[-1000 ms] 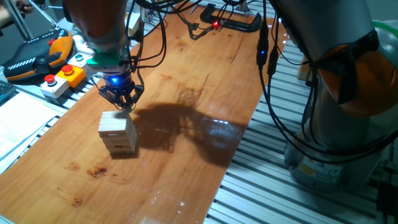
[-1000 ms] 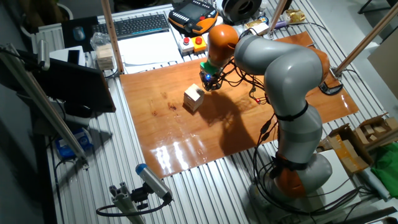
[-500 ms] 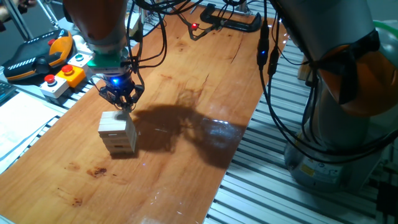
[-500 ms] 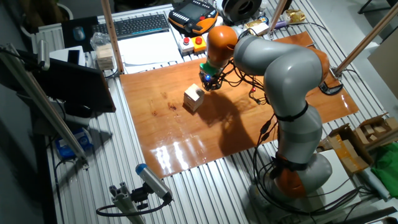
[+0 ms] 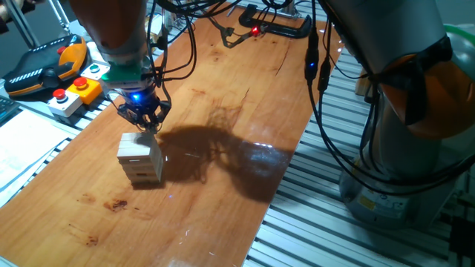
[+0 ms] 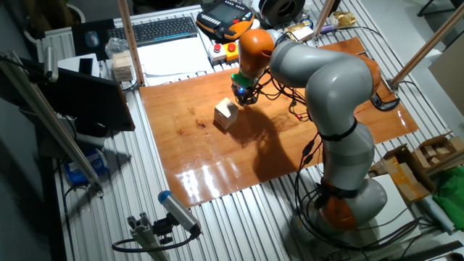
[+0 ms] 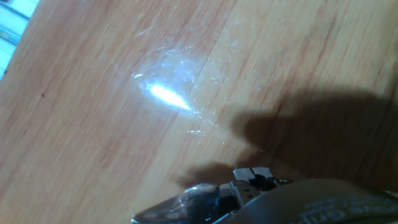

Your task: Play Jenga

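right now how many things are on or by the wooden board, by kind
jenga tower: 1
robot tool: 1
button boxes: 2, side by side off the board's edge
orange and black pendant: 1
keyboard: 1
total: 6

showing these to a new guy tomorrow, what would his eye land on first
Probably the small Jenga tower of pale wooden blocks, standing alone on the orange-brown wooden table, with the gripper and its blue light poised right at the tower's top far edge. Next, the big grey and orange robot arm arching over the table from the right in the other fixed view. Then the button boxes beyond the table's left edge.
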Action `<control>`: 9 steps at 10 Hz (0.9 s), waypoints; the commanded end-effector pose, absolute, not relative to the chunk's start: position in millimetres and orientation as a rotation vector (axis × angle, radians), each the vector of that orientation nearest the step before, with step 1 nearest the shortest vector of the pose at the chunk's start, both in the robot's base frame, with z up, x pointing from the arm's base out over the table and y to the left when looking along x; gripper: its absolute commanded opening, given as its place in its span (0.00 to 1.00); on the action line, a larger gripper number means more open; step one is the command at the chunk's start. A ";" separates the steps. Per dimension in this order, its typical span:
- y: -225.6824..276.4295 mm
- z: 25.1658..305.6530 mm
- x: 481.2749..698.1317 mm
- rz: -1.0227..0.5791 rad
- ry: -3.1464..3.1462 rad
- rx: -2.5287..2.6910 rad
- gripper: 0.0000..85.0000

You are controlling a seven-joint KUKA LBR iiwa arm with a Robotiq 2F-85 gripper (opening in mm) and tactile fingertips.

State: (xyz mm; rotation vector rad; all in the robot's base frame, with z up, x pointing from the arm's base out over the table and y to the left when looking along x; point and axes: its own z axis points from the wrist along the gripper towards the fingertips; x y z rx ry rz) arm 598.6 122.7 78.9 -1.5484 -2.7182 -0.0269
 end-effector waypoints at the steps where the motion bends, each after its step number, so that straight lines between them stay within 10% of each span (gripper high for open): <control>1: 122.5 78.8 598.5 -0.029 -2.720 -1.531 0.07; 6: 124.9 76.3 599.4 -0.079 -2.705 -1.562 0.59; 9: 130.4 71.1 602.6 -0.094 -2.677 -1.610 0.63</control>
